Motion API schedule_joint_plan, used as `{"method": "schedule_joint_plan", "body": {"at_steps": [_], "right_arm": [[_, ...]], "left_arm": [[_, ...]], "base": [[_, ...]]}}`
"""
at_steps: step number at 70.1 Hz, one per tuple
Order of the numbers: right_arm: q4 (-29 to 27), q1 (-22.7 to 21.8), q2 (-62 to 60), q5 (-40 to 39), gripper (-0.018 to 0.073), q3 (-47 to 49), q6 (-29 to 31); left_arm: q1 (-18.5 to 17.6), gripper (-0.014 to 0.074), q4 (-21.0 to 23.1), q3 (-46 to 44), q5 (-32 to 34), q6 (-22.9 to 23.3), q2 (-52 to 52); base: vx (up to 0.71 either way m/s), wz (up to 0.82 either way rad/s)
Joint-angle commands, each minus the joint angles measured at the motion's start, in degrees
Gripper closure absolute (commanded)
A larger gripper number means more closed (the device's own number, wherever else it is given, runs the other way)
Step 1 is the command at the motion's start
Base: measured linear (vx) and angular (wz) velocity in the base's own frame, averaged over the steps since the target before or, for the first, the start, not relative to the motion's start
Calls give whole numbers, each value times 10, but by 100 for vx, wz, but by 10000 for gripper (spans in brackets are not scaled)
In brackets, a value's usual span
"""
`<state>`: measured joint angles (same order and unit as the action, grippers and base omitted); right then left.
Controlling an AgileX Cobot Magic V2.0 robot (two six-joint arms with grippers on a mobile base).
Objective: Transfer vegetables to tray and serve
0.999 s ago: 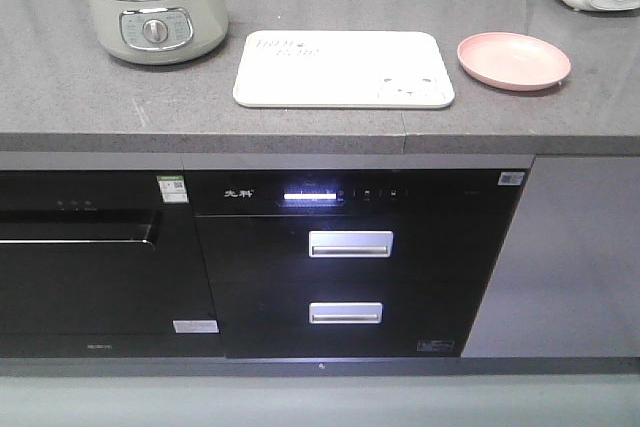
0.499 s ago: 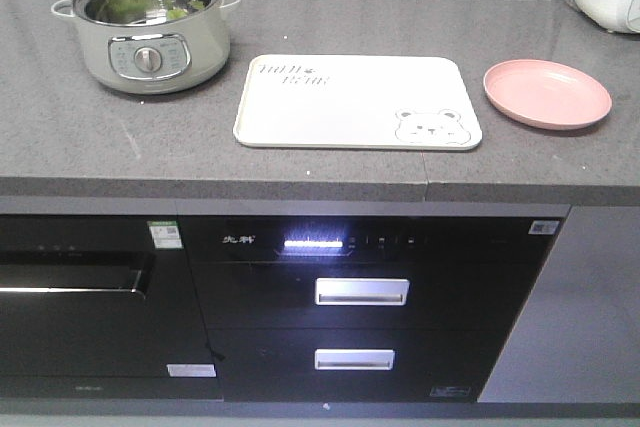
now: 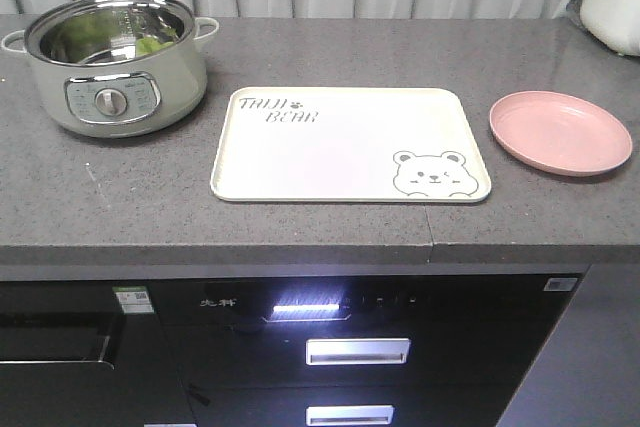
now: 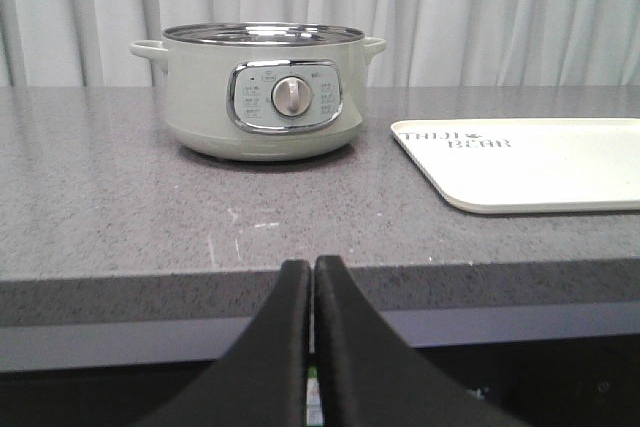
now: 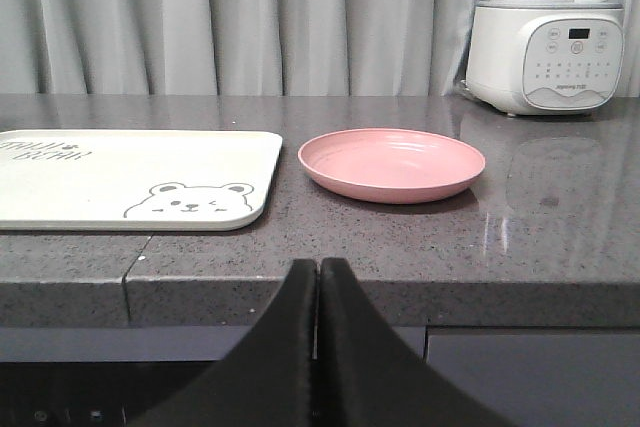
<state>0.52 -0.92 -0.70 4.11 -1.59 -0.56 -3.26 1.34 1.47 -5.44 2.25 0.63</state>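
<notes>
Green vegetables (image 3: 150, 44) lie inside the pale green electric pot (image 3: 112, 67) at the counter's back left; from the left wrist the pot (image 4: 262, 92) hides them behind its wall. The cream tray (image 3: 350, 145) with the bear drawing lies bare in the middle of the counter and reaches into both wrist views as the tray (image 4: 530, 162) and the tray (image 5: 130, 179). My left gripper (image 4: 311, 265) is shut on nothing, just short of the counter's front edge. My right gripper (image 5: 318, 265) is shut too, just short of the edge near the pink plate.
A round pink plate (image 3: 560, 132) sits right of the tray, also the plate (image 5: 392, 163). A white appliance (image 5: 545, 42) stands at the back right. Curtains hang behind the grey counter (image 3: 320, 217). Dark built-in appliances with drawer handles (image 3: 358, 350) sit below.
The front view has come closer to the counter and looks down more steeply; the pot, tray and plate appear larger and lower in the picture. Nothing on the counter has moved.
</notes>
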Motion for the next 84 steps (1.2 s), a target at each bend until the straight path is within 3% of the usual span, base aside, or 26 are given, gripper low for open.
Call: {"method": "schedule_joint_plan", "body": {"at_steps": [1,84], "right_arm": [[3,-4,-4,-45,565,-9,6],[3,-4,-4,-45,565,-9,6]], "left_arm": [[0,602,1,15,44,5,9],[0,602,1,15,44,5,9]], "base": [[19,-3],[13,-1]]}}
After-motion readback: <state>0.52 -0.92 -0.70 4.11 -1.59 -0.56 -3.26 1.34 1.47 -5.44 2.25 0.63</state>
